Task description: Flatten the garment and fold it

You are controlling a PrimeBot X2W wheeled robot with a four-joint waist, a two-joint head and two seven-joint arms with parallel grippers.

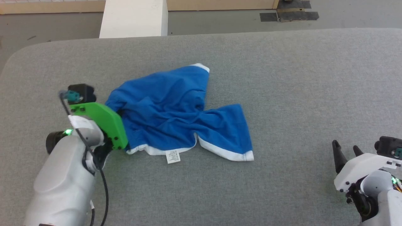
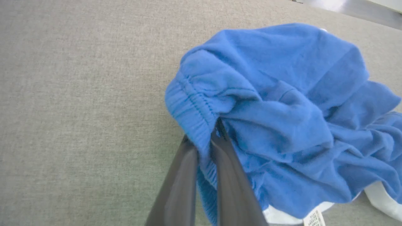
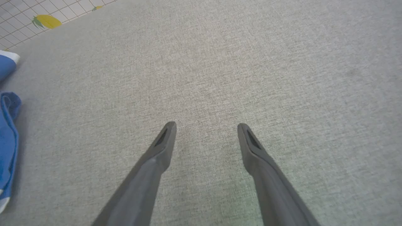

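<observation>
The garment (image 1: 179,110) is found rumpled on the grey surface (image 1: 298,88). The left tool (image 2: 203,138) is clamped on its gathered waistband; the right tool (image 3: 206,125) is held apart, well clear. Risk — the pinch may be lost under a sideways pull, or the fabric dragged in a heap, its far side being unanchored.

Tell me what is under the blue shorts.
The garment lies on the grey table; anything else beneath is covered. The left gripper pinches its waistband.

Left tool (image 2: 203,133) clamped on the garment (image 2: 282,94); right tool (image 3: 206,125) well apart, splayed wide.
</observation>
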